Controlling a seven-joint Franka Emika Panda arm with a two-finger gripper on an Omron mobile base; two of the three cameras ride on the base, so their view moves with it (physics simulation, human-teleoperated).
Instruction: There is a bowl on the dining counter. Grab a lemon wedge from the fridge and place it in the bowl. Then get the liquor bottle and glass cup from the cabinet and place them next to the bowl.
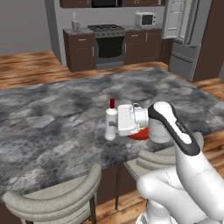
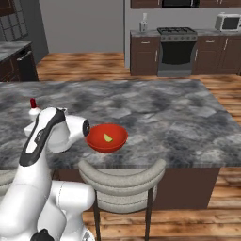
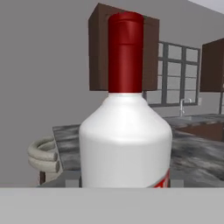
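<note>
Liquor bottle [image 1: 111, 124], white with a red cap, is held upright above the grey marbled table [image 1: 52, 113], just beside the red bowl [image 2: 107, 138] that already carries a lemon wedge [image 2: 108, 138]. The robot's hand [image 1: 114, 124] reaches in sideways and level with the table, its fingers set around the bottle's body; the view from the hand has the bottle square ahead and very close. The jaws stand fairly wide, as they would around a body this broad, and the pictures suggest a grip on the bottle, though the contact itself is hidden. The bottle appears to be still on its way to its place next to the bowl, so the step in hand looks like the carry. Done well, the release after that means checking the base sits flat on the table, opening the fingers evenly, then drawing straight back along the approach line so neither finger tips the bottle or nudges the bowl. No glass cup is seen on the table, so that errand seems left.
</note>
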